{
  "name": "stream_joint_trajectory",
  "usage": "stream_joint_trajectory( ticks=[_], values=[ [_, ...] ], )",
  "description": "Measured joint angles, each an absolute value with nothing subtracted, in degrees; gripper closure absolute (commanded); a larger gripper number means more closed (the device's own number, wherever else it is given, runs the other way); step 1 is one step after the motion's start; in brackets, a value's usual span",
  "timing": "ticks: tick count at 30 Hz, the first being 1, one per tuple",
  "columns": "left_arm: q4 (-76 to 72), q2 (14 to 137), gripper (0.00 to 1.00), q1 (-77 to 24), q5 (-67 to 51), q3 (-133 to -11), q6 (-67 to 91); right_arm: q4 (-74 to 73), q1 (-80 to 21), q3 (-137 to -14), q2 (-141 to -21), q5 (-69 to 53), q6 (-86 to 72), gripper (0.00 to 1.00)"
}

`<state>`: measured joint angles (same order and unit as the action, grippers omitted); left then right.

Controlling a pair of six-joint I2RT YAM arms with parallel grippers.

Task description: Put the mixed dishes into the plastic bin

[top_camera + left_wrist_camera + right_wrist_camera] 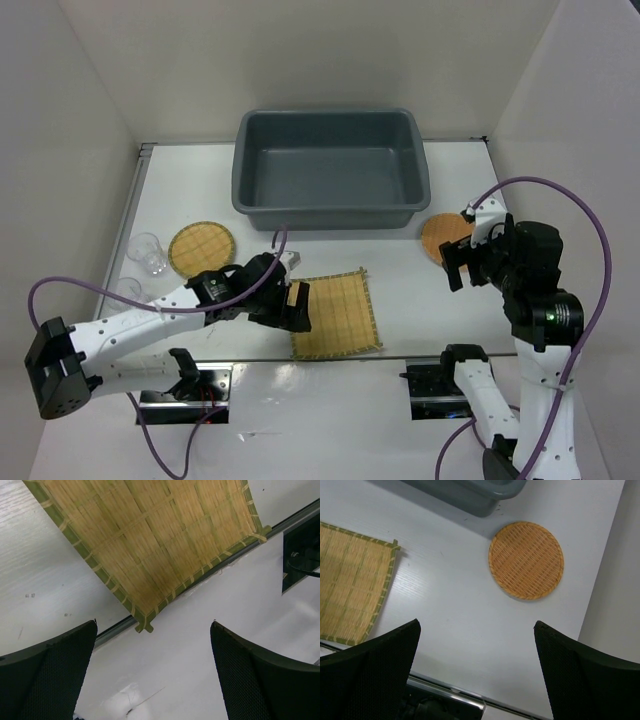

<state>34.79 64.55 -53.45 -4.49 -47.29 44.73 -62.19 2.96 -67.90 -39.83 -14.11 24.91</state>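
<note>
Stock on white table (200, 190): one large grey rectangular plastic bin (330, 216) at far centre, holding nothing; one square yellow grid-patterned mat (338, 315) lying flat at near centre, in front of the bin and apart from it; one round orange-yellow woven-look plate (201, 248) near the bin's left front corner; a second such plate (443, 236) just off its right front corner; two small clear plastic cups (148, 253) left of the left-hand plate, one fainter and nearer, beside the left arm. Left gripper (292, 303): jaws spread wide, empty, low at the mat's left edge; its wrist view shows the mat's corner between the fingers. Right gripper (462, 262): jaws likewise spread, empty, hanging beside the right-hand plate on its near side. Step in hand, by judgement: first pick, no dish yet binned. Next move calls for care, since a thin flat mat offers little to pinch: one finger likely has to work under its edge before closing, then a lift clear of the bin's rim.
</note>
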Motion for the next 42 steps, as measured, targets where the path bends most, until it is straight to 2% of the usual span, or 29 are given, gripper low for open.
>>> stream_joint_trajectory(
  ticks=[10,11,12,13,15,19,23,25,27,32,36,42],
  values=[
    [19.6,60.2,0.00,-51.9,-3.7,-29.6,51.1,-62.2,3.0,-67.9,-39.1,-12.6,23.0,0.02],
    [18.0,59.4,0.00,-51.0,-3.7,-27.5,51.8,-62.2,3.0,-67.9,-39.4,-12.7,23.0,0.05],
    [16.6,58.0,0.00,-50.3,-3.6,-25.4,52.8,-62.3,3.0,-68.1,-40.0,-13.1,23.3,0.34],
    [15.9,55.8,0.00,-49.5,-3.4,-23.2,53.9,-63.1,3.0,-68.8,-41.1,-13.9,24.1,0.75],
    [16.1,48.7,0.00,-48.5,-2.4,-19.5,55.9,-65.3,3.0,-71.7,-45.2,-16.4,26.3,1.00],
    [18.6,29.2,0.00,-48.0,0.1,-15.2,60.4,-68.3,1.4,-74.6,-54.1,-18.0,33.0,1.00],
    [25.2,3.5,0.00,-48.0,2.9,-12.2,66.4,-69.7,-5.7,-72.2,-59.7,-15.5,41.7,1.00],
    [27.2,0.6,0.00,-48.0,4.2,-11.4,68.1,-70.0,-11.6,-70.3,-60.2,-14.7,45.8,1.00],
    [26.8,5.8,0.00,-48.0,4.7,-11.2,68.3,-69.9,-18.5,-68.2,-61.0,-13.7,48.9,1.00],
    [23.2,28.9,0.00,-48.0,5.9,-13.6,66.2,-66.6,-37.0,-63.8,-68.6,-10.7,50.9,1.00],
    [21.9,45.0,0.00,-48.0,7.4,-20.4,64.8,-58.2,-43.3,-60.2,-71.4,-9.7,51.1,1.00],
    [15.1,52.0,0.00,-48.0,8.7,-24.0,64.9,-48.3,-46.6,-52.9,-71.8,-8.4,53.1,1.00]
  ],
)
